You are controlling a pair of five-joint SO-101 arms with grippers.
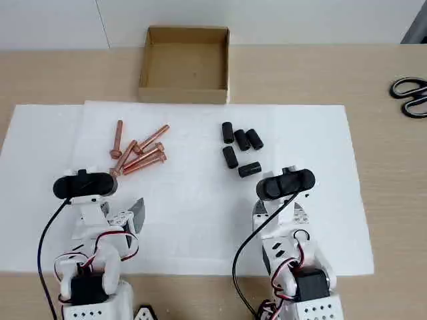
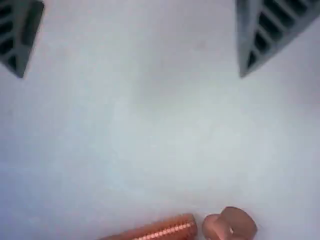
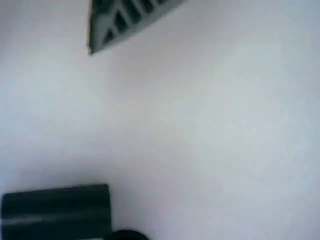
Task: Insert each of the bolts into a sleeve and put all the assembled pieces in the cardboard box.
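Copper bolts (image 1: 138, 150) lie left of centre on white paper (image 1: 193, 220), black sleeves (image 1: 240, 150) right of centre, the cardboard box (image 1: 185, 63) at top centre. The left gripper (image 2: 131, 70), released, hangs just below the bolts. Whether the right gripper (image 1: 280, 201), below the sleeves, is clenched cannot be told. Paper stretches between both arms.

Bright, even overhead light casts faint, soft shadows.

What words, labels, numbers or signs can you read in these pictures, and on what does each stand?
There are none to read. The cardboard box, the copper bolts, the black sleeves, the white sheet and the scissors show no print, and both wrist views show no lettering.
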